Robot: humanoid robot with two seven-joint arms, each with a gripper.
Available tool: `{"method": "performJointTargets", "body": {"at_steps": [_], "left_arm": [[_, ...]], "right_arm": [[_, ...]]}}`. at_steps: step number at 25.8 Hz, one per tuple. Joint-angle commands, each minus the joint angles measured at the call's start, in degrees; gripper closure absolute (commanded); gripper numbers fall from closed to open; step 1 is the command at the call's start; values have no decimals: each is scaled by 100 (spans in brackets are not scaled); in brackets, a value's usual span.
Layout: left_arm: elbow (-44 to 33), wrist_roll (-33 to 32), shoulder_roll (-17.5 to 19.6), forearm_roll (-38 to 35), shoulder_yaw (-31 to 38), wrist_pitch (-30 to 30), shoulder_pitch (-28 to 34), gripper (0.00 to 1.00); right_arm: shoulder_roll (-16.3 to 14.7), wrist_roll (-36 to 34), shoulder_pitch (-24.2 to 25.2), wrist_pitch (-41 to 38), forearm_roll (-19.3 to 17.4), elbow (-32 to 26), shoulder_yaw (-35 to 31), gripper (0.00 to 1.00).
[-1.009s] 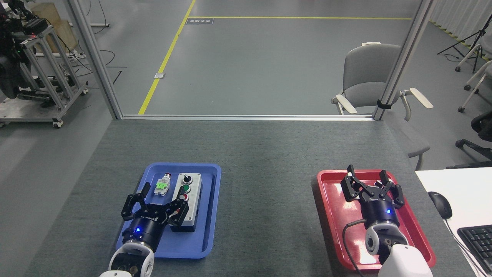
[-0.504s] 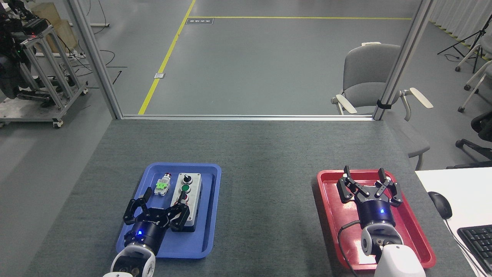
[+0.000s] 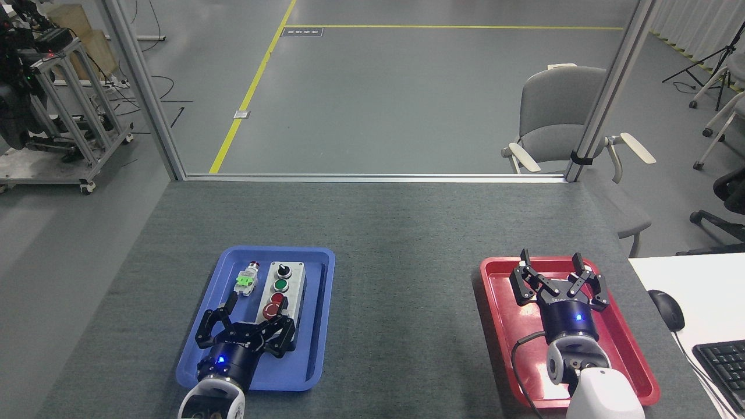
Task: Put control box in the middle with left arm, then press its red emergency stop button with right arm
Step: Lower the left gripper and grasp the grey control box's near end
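Control box (image 3: pixel 283 291): in blue tray (image 3: pixel 326 326), left on bench (image 3: pixel 396 244); not yet centred. Left gripper (image 3: pixel 247 323): wide, at the box's near end, holding nothing. Red emergency stop button (image 3: pixel 271 311): unpressed, by judgement. Right gripper (image 3: pixel 553 273): wide, empty, over red tray (image 3: pixel 500 326). Both steps remain.

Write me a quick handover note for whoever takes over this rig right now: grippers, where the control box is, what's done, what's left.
Left gripper: open, empty, over the near end of the blue tray, at the near end of the control box.
Right gripper: open, empty, above the red tray.
Control box: lying in the blue tray on the table's left side, beside a small loose switch part. Its red emergency stop button is in view, just ahead of the left gripper.
Done: nothing; the box is not gripped.
Left: grasp the box with the left arm, put it in the middle of the table, then press the emergency stop with the right arm.
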Motion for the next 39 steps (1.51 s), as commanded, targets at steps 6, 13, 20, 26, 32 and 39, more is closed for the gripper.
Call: {"method": "performJointTargets", "body": {"at_steps": [6, 13, 20, 26, 32, 39], "left_arm": [[231, -2, -70, 50, -424, 533, 98, 2], [600, 86, -70, 23, -415, 963, 45, 2], [574, 77, -87, 23, -424, 946, 37, 2], [530, 68, -96, 41, -433, 920, 37, 2], [600, 51, -114, 76, -477, 911, 37, 2], [776, 24, -175, 76, -477, 911, 28, 2]], "right_arm": [[15, 31, 7, 29, 6, 4, -2, 1], [7, 22, -2, 21, -38, 4, -10, 1], [33, 22, -19, 29, -56, 4, -10, 1], [33, 22, -10, 21, -65, 4, -10, 1], [15, 22, -10, 21, -65, 4, -10, 1], [7, 22, -2, 21, -65, 4, -10, 1]]}}
